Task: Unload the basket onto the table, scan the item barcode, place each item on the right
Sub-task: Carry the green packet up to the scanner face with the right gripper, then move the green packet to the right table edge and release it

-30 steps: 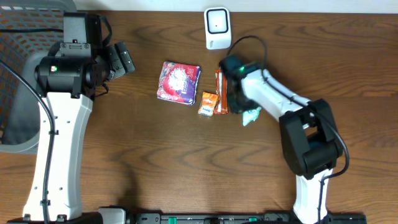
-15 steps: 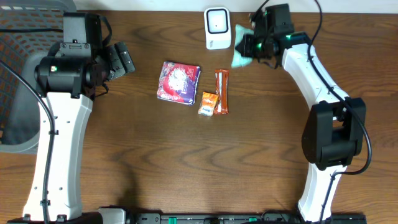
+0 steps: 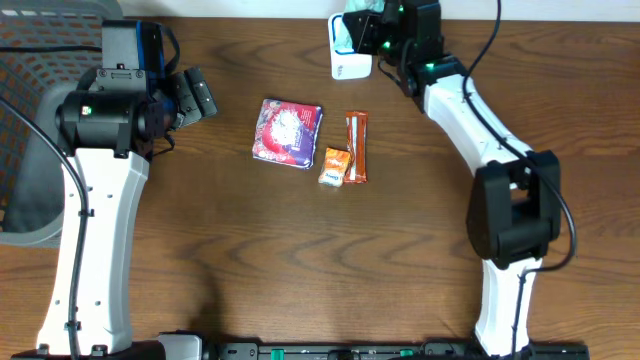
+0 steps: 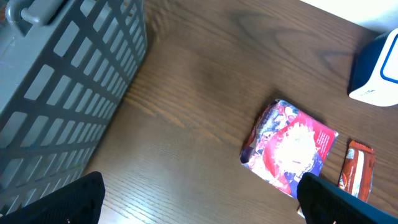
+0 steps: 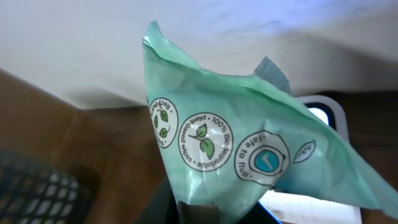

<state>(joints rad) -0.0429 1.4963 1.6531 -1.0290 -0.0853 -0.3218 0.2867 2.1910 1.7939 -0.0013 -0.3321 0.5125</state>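
Note:
A mint-green wipes packet (image 3: 358, 25) (image 5: 236, 143) is the item. My right gripper (image 3: 376, 36) (image 5: 199, 213) is shut on its lower edge and holds it just over the white barcode scanner (image 3: 347, 62) (image 5: 329, 107) at the table's far edge. The packet covers the scanner's upper part from overhead. No barcode shows on the packet's visible face. Far to the left, my left gripper (image 3: 200, 95) (image 4: 199, 208) hangs open and empty above bare wood.
A red and purple snack packet (image 3: 288, 131) (image 4: 289, 149), an orange bar (image 3: 357, 147) (image 4: 359, 174) and a small orange sweet (image 3: 334, 166) lie mid-table. A grey slatted basket (image 3: 30, 120) (image 4: 56, 93) stands at the left edge.
My right arm has carried the green packet from beside the orange bar up to the back of the table, over the scanner. The left arm has not moved.

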